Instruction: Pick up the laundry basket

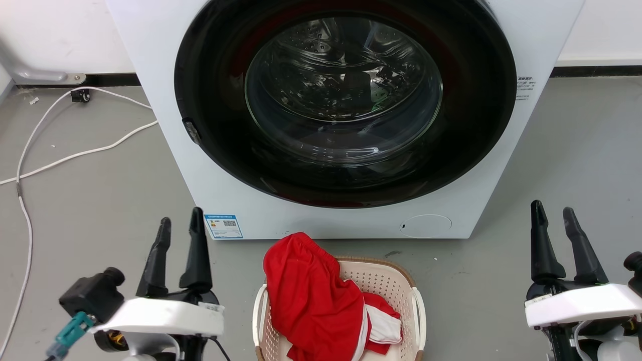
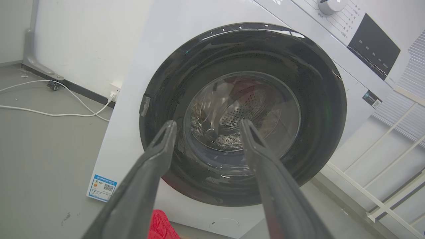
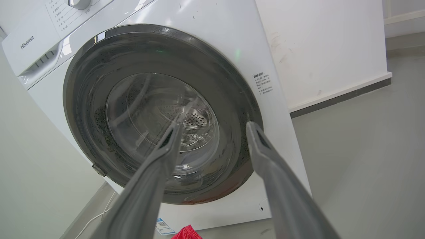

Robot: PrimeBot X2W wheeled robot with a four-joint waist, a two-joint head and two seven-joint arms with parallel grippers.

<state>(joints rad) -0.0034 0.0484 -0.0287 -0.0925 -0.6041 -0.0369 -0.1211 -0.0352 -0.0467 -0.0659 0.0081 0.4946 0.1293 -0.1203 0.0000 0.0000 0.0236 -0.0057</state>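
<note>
Centrally, the laundry basket (image 1: pixel 387 280) sits between the left pincer (image 1: pixel 181 216) and right pincer (image 1: pixel 552 207), both parted, empty.

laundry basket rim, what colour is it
Brown woven-look rim on the cream-white perforated plastic laundry basket; clearest in the head view.

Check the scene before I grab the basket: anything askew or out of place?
The red garment spills over the laundry basket's far-left rim, covering part of the brown edge. A loose white cable trails across the floor on the left. Nothing else stands out.
</note>
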